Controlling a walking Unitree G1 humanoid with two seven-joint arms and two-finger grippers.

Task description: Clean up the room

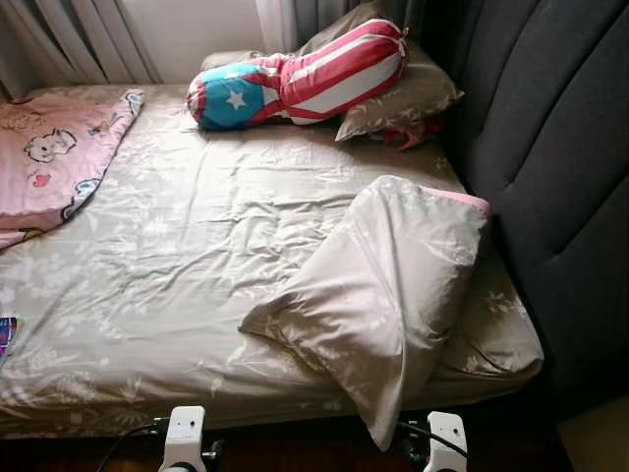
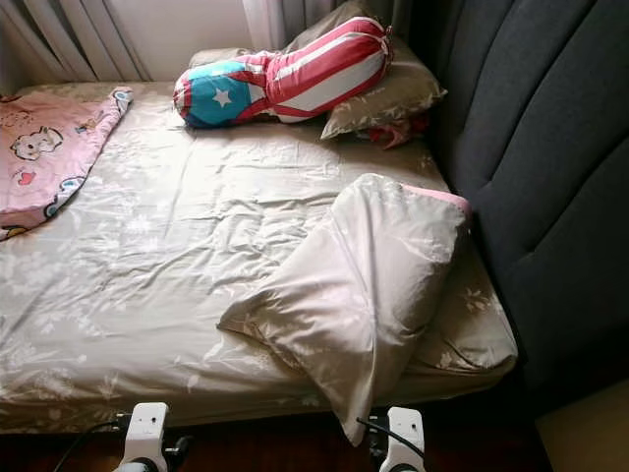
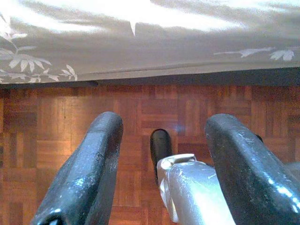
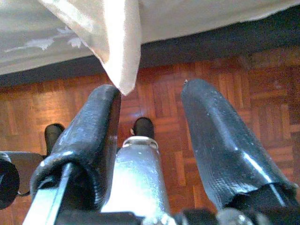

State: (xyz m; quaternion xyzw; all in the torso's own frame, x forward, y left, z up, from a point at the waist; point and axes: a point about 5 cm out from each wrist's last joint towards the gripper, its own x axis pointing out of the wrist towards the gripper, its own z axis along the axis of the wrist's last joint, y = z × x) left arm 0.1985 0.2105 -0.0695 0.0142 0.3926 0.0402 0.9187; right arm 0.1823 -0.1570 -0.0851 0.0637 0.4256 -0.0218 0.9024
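Observation:
A beige floral pillow [image 1: 378, 290] lies crooked at the near right of the bed [image 1: 167, 265], its corner [image 4: 119, 51] hanging over the bed's edge. At the back a stars-and-stripes bolster [image 1: 295, 84] leans on another beige pillow [image 1: 403, 98]. A pink cartoon blanket [image 1: 49, 157] is spread at the left. Both arms hang low in front of the bed. My left gripper [image 3: 164, 124] is open over the parquet floor [image 3: 61, 117]. My right gripper [image 4: 152, 91] is also open, with the pillow's hanging corner just beyond one of its fingers [image 4: 101, 122], nothing between them.
A dark grey padded headboard [image 1: 560, 147] runs along the bed's right side. Curtains [image 1: 88, 39] hang behind the bed. Something red [image 1: 413, 133] lies under the far pillow. A colourful item [image 1: 6, 334] peeks in at the left edge. The bed sheet [image 3: 140, 42] overhangs the floor.

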